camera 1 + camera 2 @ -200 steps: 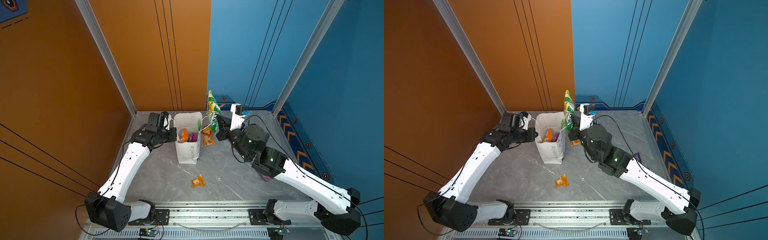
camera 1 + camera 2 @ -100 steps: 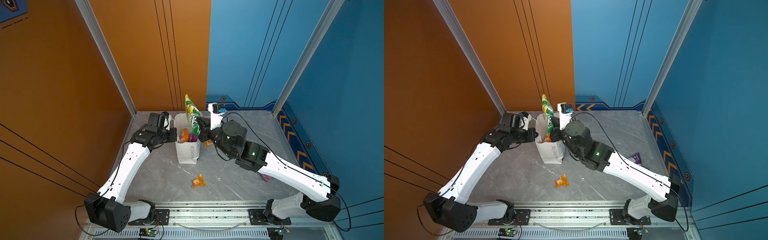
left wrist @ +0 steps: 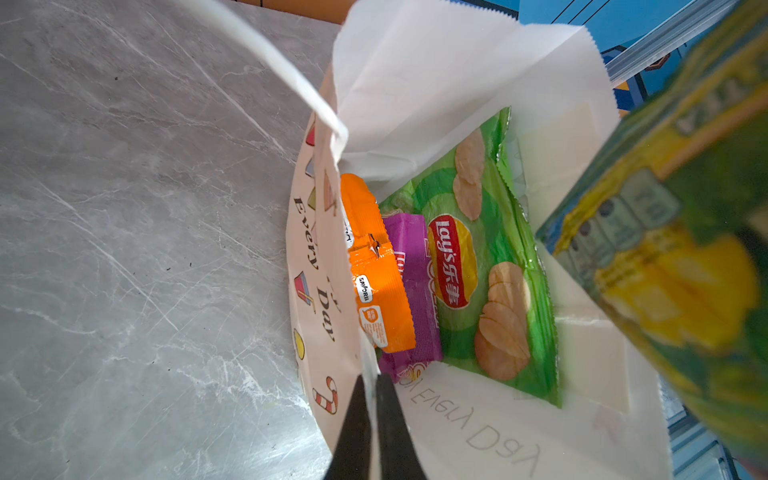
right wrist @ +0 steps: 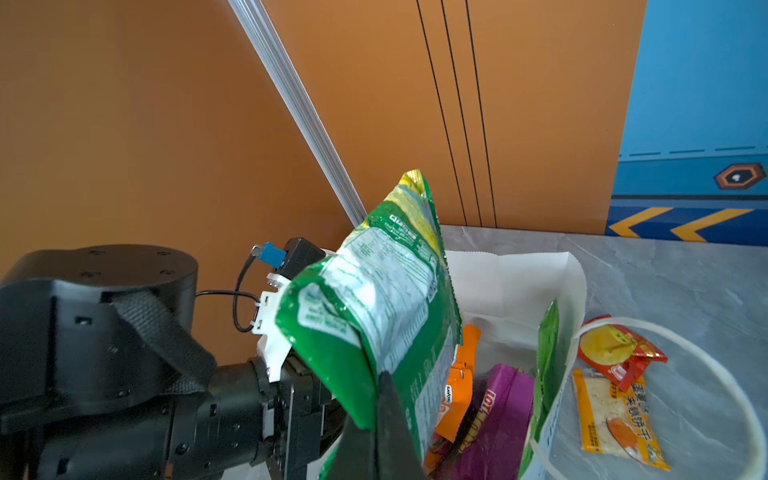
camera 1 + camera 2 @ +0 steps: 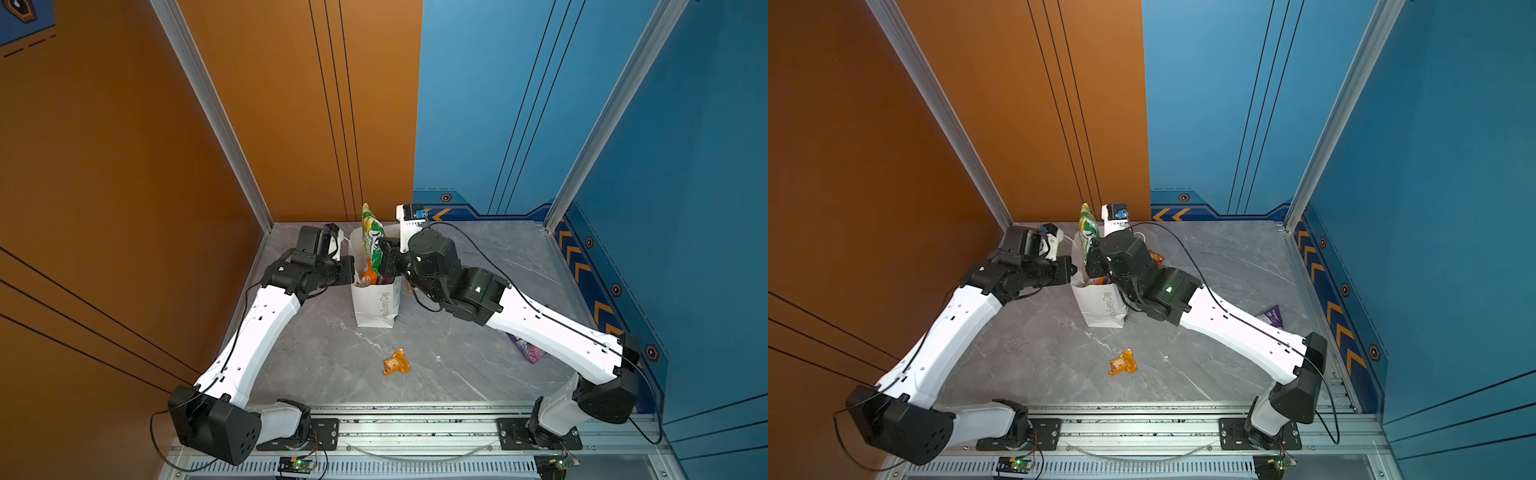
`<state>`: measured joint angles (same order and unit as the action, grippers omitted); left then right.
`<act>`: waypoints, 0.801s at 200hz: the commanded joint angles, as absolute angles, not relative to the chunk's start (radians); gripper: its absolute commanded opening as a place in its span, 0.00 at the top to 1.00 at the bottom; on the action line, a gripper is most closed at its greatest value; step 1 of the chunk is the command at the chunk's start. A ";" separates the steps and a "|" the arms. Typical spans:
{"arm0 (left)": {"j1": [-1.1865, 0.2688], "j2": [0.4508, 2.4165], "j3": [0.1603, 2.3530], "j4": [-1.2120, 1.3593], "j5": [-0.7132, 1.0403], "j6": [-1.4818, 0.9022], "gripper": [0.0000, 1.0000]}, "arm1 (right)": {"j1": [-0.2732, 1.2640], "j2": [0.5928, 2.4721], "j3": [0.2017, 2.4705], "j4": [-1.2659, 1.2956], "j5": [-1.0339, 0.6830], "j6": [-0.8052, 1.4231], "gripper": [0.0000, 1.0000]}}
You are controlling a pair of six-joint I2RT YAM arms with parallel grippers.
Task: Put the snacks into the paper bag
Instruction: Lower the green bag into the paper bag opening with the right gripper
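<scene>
The white paper bag [image 5: 376, 305] [image 5: 1102, 307] stands open in the middle of the table. My left gripper [image 3: 371, 378] [image 5: 352, 272] is shut on the paper bag's rim [image 3: 365, 357] on its left side. My right gripper [image 4: 382, 374] [image 5: 384, 257] is shut on a green-white packet [image 4: 386, 282] [image 5: 372, 239] [image 5: 1089, 226] and holds it upright over the bag's mouth. Inside the bag lie a green Lay's packet [image 3: 469, 266], an orange packet [image 3: 374, 270] and a purple packet [image 3: 415, 286].
A small orange packet [image 5: 396, 363] [image 5: 1122, 363] lies on the table in front of the bag. A purple packet [image 5: 1273, 316] lies at the right, partly under my right arm. A red packet [image 4: 619, 349] and a yellow-orange packet [image 4: 615, 419] lie right of the bag.
My right arm has swung left with the green-white packet, from beside the bag to over its mouth. The left arm and the bag have stayed put.
</scene>
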<state>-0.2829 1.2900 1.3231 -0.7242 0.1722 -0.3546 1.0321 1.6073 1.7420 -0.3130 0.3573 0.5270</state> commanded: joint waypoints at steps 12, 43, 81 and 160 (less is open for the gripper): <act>-0.291 1.264 1.317 -0.690 0.143 -0.319 1.00 | 1.010 1.637 1.790 -0.391 0.314 0.636 1.00; -0.291 1.264 1.318 -0.690 0.145 -0.319 1.00 | 0.998 1.669 1.846 -0.406 0.276 0.684 1.00; -0.291 1.262 1.318 -0.690 0.146 -0.319 1.00 | 0.992 1.721 1.889 -0.429 0.242 0.724 1.00; -0.291 1.245 1.319 -0.690 0.150 -0.318 1.00 | 0.950 1.867 2.053 -0.534 0.138 0.762 1.00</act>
<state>-0.2829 1.2774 1.3228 -0.7319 0.1684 -0.3546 0.9623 1.8458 1.9793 -0.5030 0.1783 0.7410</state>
